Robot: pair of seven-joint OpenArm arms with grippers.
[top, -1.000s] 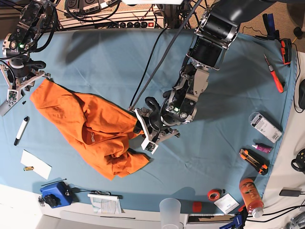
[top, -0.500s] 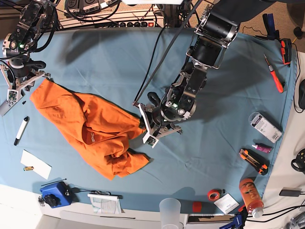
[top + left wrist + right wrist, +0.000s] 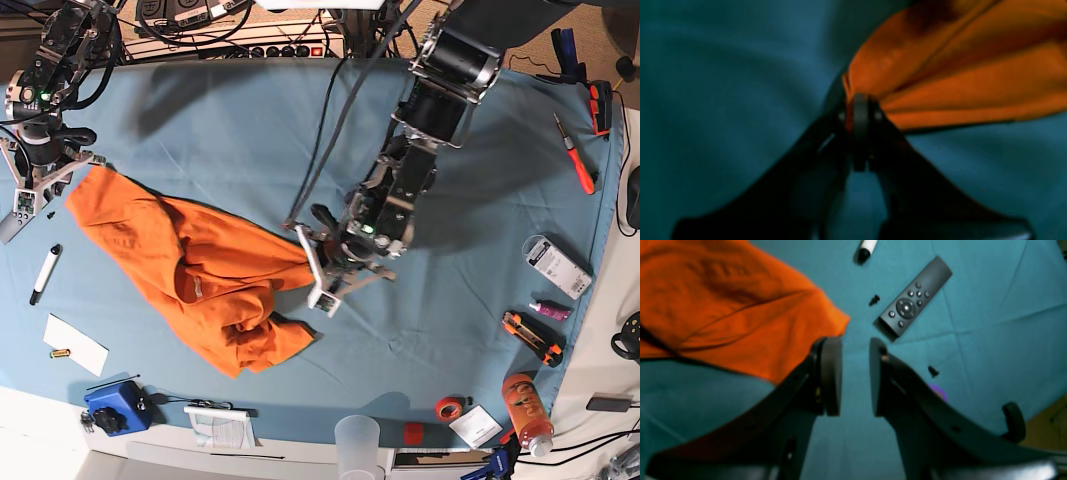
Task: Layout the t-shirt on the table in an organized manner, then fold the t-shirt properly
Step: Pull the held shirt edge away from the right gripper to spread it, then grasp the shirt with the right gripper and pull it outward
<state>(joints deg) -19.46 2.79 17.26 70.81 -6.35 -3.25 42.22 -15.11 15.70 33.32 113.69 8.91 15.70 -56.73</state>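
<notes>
So we're sitting in the layout step right now: the t-shirt [image 3: 205,290] is lying bunched up on the table [image 3: 230,130], toward 9 o'clock in the base view, nowhere near flat. Our left gripper [image 3: 860,113] is pinching a gathered edge of the shirt, jaws squeezed together on the orange cloth, which is fanning out toward 2 o'clock from the tips in the wrist view. Our right gripper [image 3: 855,373] is hanging with jaws apart and gripping nothing, the shirt's corner sitting just beside its one pad at 10 o'clock, a remote control [image 3: 913,301] beyond. We're guessing the next move is tugging that pinched edge outward to spread the fabric.
</notes>
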